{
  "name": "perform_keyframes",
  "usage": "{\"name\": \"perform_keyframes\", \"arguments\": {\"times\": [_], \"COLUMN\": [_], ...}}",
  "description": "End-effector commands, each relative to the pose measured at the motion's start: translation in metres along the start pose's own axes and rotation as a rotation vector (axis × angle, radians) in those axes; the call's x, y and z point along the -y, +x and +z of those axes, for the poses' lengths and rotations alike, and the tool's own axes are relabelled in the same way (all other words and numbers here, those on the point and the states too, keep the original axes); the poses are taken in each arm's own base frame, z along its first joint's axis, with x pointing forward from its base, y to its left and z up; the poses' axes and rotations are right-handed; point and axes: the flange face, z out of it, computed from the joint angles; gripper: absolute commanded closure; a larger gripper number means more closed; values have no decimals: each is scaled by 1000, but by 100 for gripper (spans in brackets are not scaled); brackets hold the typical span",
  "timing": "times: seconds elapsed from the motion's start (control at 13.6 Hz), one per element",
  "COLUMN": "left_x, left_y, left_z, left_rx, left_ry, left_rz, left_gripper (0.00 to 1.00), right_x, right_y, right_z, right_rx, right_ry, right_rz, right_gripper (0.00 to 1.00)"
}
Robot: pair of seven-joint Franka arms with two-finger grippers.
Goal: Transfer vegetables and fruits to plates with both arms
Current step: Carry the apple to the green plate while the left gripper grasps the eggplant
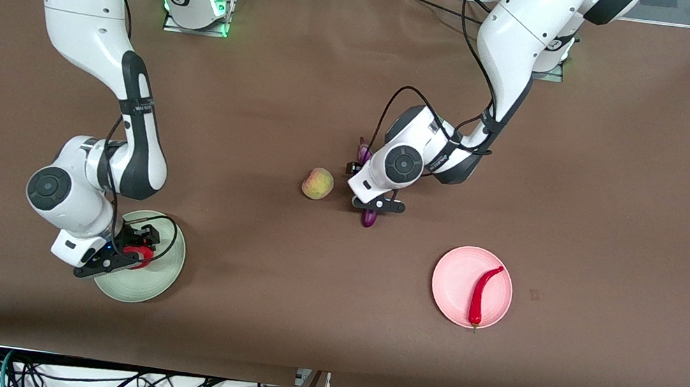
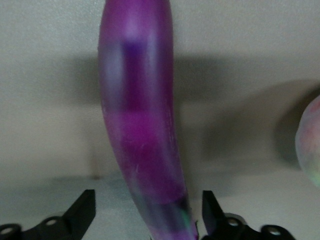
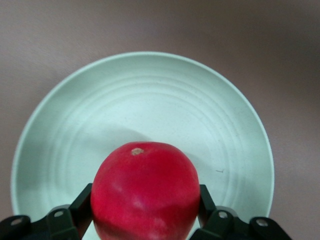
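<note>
My left gripper (image 1: 372,205) is low over the purple eggplant (image 1: 368,219) in the middle of the table. In the left wrist view the eggplant (image 2: 142,125) lies between the fingers of the left gripper (image 2: 149,212), which is open with a gap on both sides. The peach (image 1: 318,183) lies beside it toward the right arm's end and also shows in the left wrist view (image 2: 311,145). My right gripper (image 1: 135,253) is shut on the red pomegranate (image 3: 145,192), low over the pale green plate (image 3: 145,95). The red chili (image 1: 482,294) lies on the pink plate (image 1: 453,275).
The green plate (image 1: 143,284) sits near the front edge toward the right arm's end, the pink plate toward the left arm's end. Brown cloth covers the table. Cables hang below the front edge.
</note>
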Motion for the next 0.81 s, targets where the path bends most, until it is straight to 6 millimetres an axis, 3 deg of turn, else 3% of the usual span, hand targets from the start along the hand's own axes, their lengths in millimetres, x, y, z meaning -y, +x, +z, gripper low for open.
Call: {"name": "perform_keyframes", "arguments": {"times": [0.0,0.07,0.29,0.44,0.51,0.66,0.73], "left_x": [1,6,10,34,49,87,110], "left_y": [-3,0,5,17,26,41,54], "left_z": [-8,-13,-24,-63,-93,-135,-156], "left_rx": [-46,-47,-59,-75,-89,-89,-146], "left_ry": [56,54,48,52,49,83,154], "left_rz": [53,45,30,-8,-36,-80,-70], "left_gripper": [94,96,100,100,100,100,100], "right_x": [-17,-20,-6,7,20,70,109], "right_y": [-5,-3,12,20,26,37,42], "right_z": [-1,-3,-33,-56,-64,-74,-78], "right_rx": [-31,-57,-100,-92,-80,-48,-7], "right_ry": [3,-3,7,67,112,190,216], "right_rz": [13,24,14,47,93,203,253], "right_gripper": [25,1,0,0,0,0,0]}}
